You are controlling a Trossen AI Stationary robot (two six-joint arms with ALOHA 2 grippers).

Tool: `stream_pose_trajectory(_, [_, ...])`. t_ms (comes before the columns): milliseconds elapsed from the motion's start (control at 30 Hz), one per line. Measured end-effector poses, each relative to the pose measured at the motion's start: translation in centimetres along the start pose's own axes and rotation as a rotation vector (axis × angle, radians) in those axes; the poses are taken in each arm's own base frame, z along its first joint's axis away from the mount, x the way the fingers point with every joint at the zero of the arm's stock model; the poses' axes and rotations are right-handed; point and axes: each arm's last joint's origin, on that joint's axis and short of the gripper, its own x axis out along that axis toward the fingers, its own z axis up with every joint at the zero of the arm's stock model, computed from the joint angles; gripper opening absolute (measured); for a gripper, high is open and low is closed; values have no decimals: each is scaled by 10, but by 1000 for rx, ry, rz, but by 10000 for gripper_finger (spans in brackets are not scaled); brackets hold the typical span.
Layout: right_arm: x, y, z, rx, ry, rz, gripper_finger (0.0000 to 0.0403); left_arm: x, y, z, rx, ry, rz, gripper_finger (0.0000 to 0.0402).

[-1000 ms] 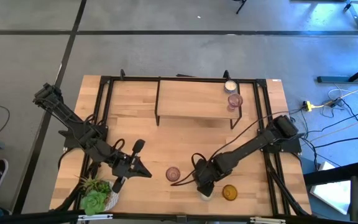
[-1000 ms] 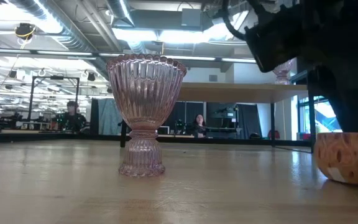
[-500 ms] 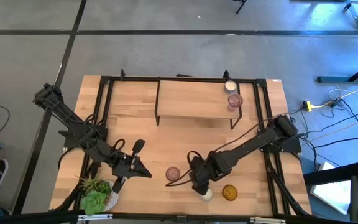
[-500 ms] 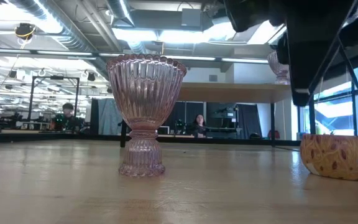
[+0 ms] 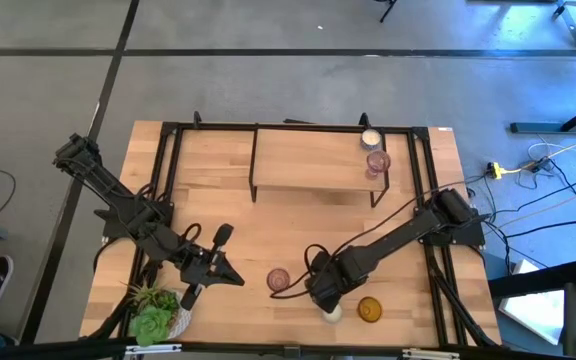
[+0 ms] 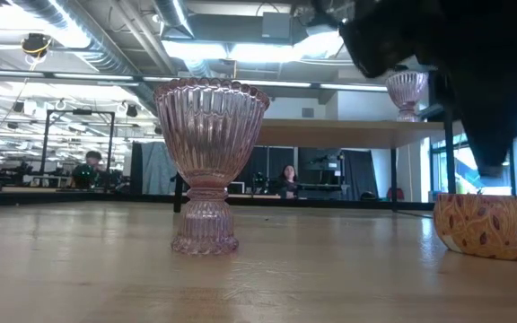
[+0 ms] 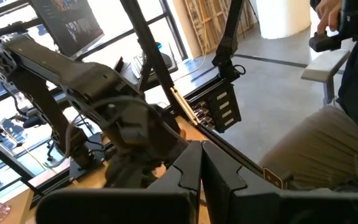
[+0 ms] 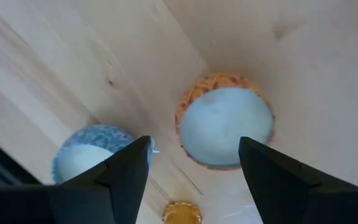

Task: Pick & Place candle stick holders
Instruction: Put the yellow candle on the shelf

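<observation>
Candle stick holders are split across the scene: two sit on the raised shelf (image 5: 298, 165) at the far side of the table (image 5: 268, 230), a cream one (image 5: 370, 139) with a pink one (image 5: 376, 160) just beside it, and four remain near the front edge. Those four are a pink ribbed holder (image 5: 278, 279), a whitish holder, an amber holder and an orange-patterned one. The right gripper (image 5: 320, 292) hangs over the front group with its fingers (image 8: 123, 171) spread and nothing between them. Its wrist view looks straight down on an amber-rimmed cup (image 8: 224, 127) lying in the gap, with a bluish-white cup (image 8: 86, 158) off to one side beyond one finger. The left gripper (image 5: 220, 268) waits closed and empty at the near left, close to the potted plant (image 5: 154, 315).

The step in hand looks like lining up for a pick. To do it well, the arm should centre the chosen cup evenly between the two fingers, then descend vertically so neither finger clips the rim or nudges the neighbouring cup. Fingers should close around the body of the cup and not its lip, gently, since glass is slippery. The lift should be straight up, clearing the pink ribbed holder nearby before swinging toward the shelf
</observation>
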Motion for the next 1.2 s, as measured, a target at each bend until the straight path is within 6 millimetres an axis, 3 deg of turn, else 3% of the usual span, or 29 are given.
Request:
stream_pose_trajectory(133, [6,4,1,-60,23,36,250,0,0,0,-1,-2,0,4])
stream_pose_trajectory(600, [-3,7,2,-88,64,67,253,0,0,0,-1,-2,1,4])
stream_pose_trajectory(767, [-3,4,4,-77,62,48,290,0,0,0,-1,-1,1,4])
stream_pose_trajectory(1000, [-3,-4,2,-47,45,-59,387,0,0,0,-1,0,0,4])
stream_pose_trajectory(1200, [-3,0,3,-49,-22,-37,383,0,0,0,-1,0,0,4])
